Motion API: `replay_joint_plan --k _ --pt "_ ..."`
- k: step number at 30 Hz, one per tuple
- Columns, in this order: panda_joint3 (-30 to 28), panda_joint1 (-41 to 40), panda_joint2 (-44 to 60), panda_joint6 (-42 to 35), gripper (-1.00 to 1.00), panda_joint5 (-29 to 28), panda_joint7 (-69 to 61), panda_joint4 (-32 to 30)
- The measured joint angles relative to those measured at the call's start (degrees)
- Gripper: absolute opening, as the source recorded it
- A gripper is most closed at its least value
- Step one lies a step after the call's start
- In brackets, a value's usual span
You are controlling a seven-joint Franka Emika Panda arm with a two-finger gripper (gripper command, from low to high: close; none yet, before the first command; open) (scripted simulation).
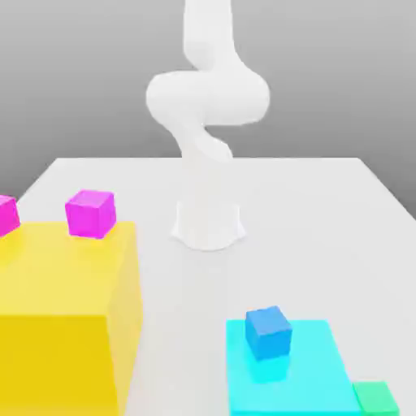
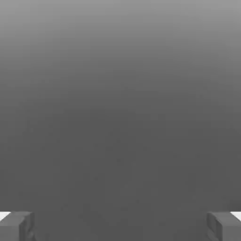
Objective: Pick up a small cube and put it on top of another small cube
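Observation:
A small green cube (image 1: 375, 399) sits on the table at the exterior view's lower right corner, right beside the cyan slab (image 1: 313, 382). A small blue cube (image 1: 268, 332) rests on top of that slab. Two magenta cubes stand on the big yellow block (image 1: 65, 317): one (image 1: 90, 214) near its far edge, another (image 1: 6, 215) cut off at the left border. In the hand view my gripper (image 2: 120, 226) is open, its two grey fingertips (image 2: 16, 226) far apart with nothing between them, facing plain grey background.
The white arm's base (image 1: 209, 221) stands at the table's middle, its links curling upward out of the picture. The white table (image 1: 325, 219) stretches between the base and the blocks.

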Motion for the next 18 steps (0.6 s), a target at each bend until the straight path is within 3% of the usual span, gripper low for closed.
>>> replay_joint_plan --k 10,18 --pt "-5.8 13.2 21.3 4.5 0.00 8.8 -26.3 1.5" --pt "-4.9 19.0 37.9 8.2 0.00 13.7 -45.4 2.6"
